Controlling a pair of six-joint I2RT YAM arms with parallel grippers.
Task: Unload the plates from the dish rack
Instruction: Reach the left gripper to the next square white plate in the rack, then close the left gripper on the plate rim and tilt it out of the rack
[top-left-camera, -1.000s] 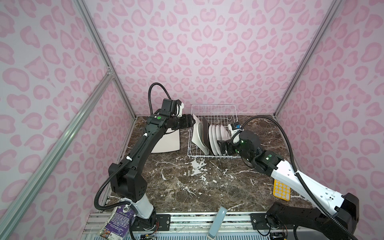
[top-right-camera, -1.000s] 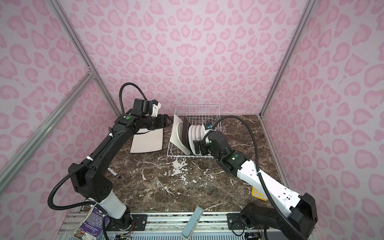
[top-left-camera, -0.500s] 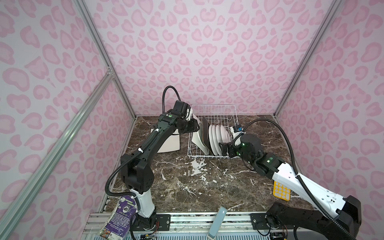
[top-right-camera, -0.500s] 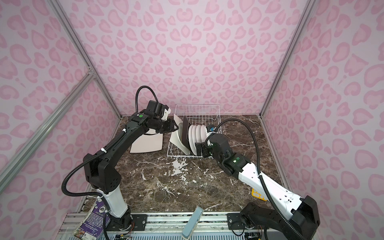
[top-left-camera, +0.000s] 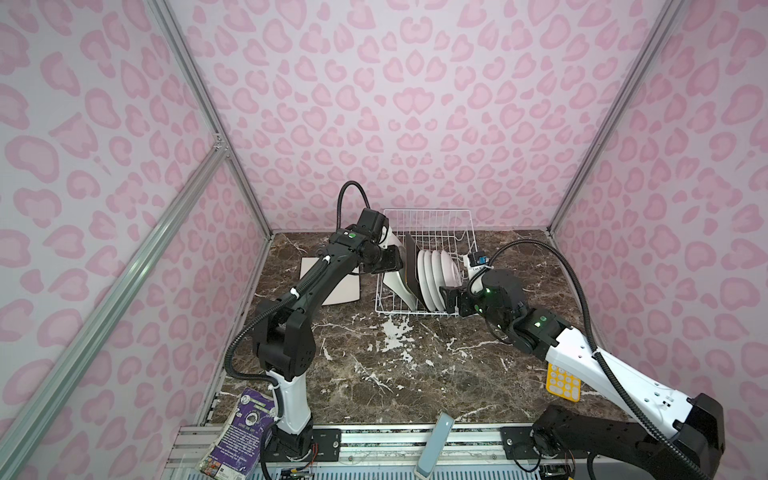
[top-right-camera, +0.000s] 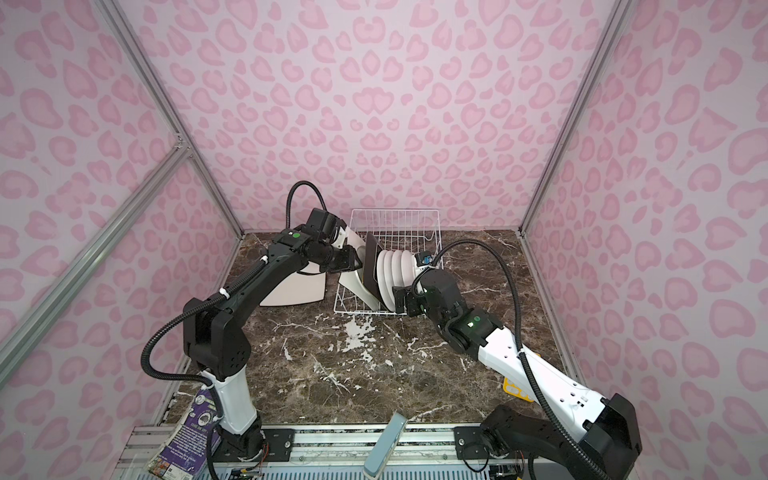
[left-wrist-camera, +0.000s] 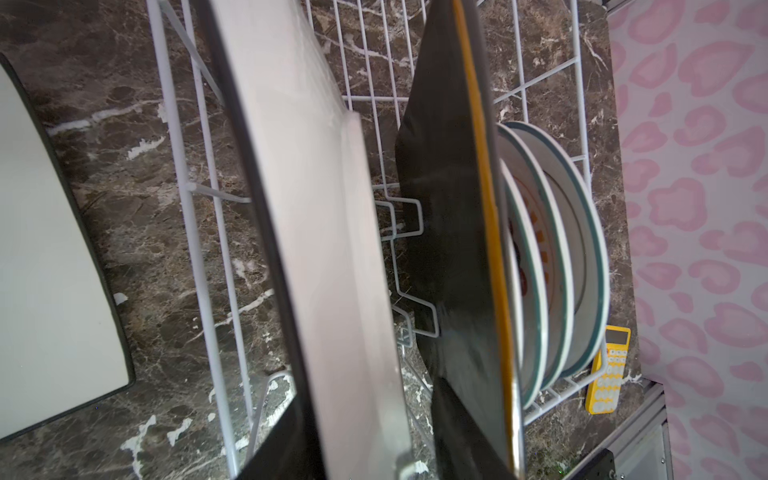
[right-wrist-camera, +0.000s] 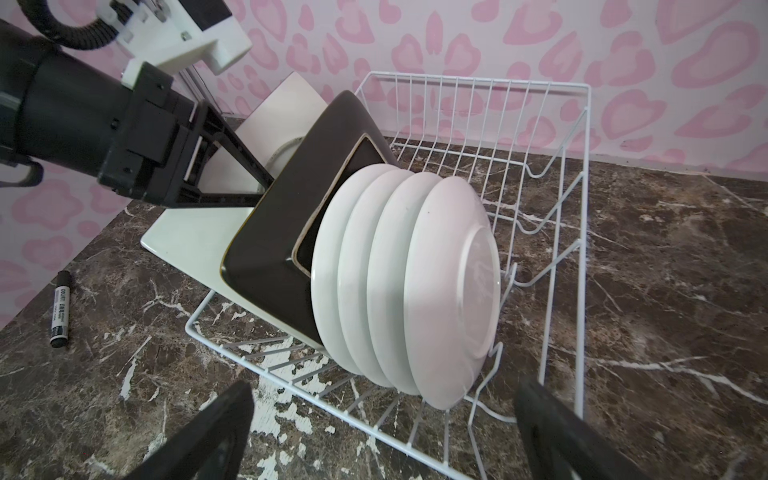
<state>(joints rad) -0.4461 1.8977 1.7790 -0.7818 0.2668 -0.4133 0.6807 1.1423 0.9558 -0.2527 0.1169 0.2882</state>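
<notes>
Both pincers apart: left pincer (top-left-camera: 398, 261) straddles cream square plate (left-wrist-camera: 316, 208); right pincer (right-wrist-camera: 382, 399) faces round plates (right-wrist-camera: 415, 270).

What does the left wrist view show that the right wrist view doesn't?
Only the left wrist view: the yellow calculator, plus the printed faces and grey-blue rims of the round plates.

Only the right wrist view: the black marker, the round plates' plain white backs, and the open right pincer.

Both: the dish rack, with the cream square plate, the dark brown square plate and the round plates standing in it.
</notes>
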